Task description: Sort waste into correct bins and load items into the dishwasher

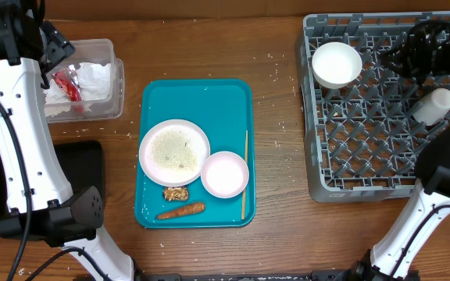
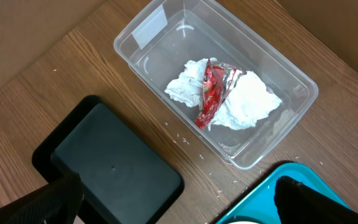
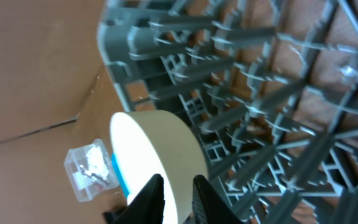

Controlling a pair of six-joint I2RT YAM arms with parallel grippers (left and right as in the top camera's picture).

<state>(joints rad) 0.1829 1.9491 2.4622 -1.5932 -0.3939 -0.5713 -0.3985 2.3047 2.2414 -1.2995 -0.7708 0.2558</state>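
Overhead, the left tool (image 1: 59, 47) hovers at the edge of the clear tub (image 1: 109, 78) on the speck-strewn wooden table (image 1: 280, 101), and the right tool (image 1: 397, 56) hangs over the grey rack (image 1: 366, 156) with the white bowl (image 1: 336, 64) ahead of it. Left wrist: the tool is spread wide, with the napkin (image 2: 247, 102) and red wrapper (image 2: 209, 93) in the tub ahead. Right wrist: the tool is narrow, nearly closed and empty, with a cardboard wall (image 3: 36, 62) beyond.

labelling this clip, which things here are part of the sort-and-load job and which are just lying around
Job: clear tub with napkin and red wrapper; black tray; large plate of rice; small plate; nut lump; carrot; wooden stick; dish rack holding bowl and cup.

Lying about: teal tray; white specks on the table.
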